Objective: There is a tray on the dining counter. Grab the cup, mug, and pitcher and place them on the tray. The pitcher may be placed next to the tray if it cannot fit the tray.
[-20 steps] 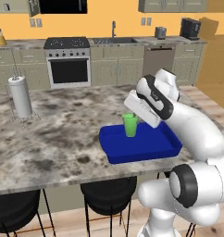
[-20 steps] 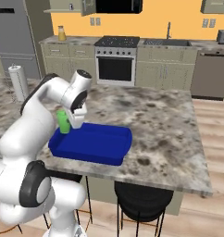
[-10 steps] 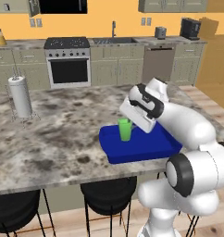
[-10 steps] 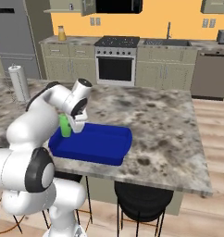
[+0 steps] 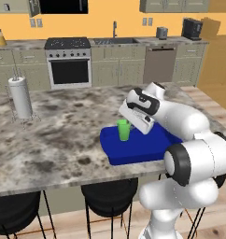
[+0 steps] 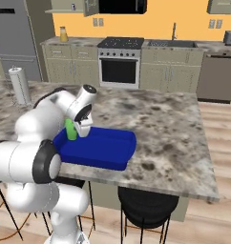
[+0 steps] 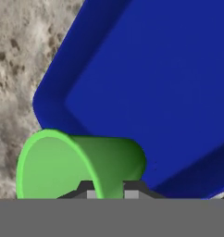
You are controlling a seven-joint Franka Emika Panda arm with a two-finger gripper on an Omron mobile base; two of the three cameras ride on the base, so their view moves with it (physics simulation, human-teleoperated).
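On the left of the dining counter (image 5: 54, 140) a paper towel roll (image 5: 20, 98) stands upright, well apart from the rest. Toward the middle, the green cup (image 5: 123, 130) is upright at the left end of the blue tray (image 5: 133, 151), with the gripper (image 5: 131, 125) closed on its rim; in the hand view the cup (image 7: 81, 164) sits between the finger tips above the tray's corner (image 7: 146, 88). To the right, the rest of the tray lies partly hidden behind the white arm.
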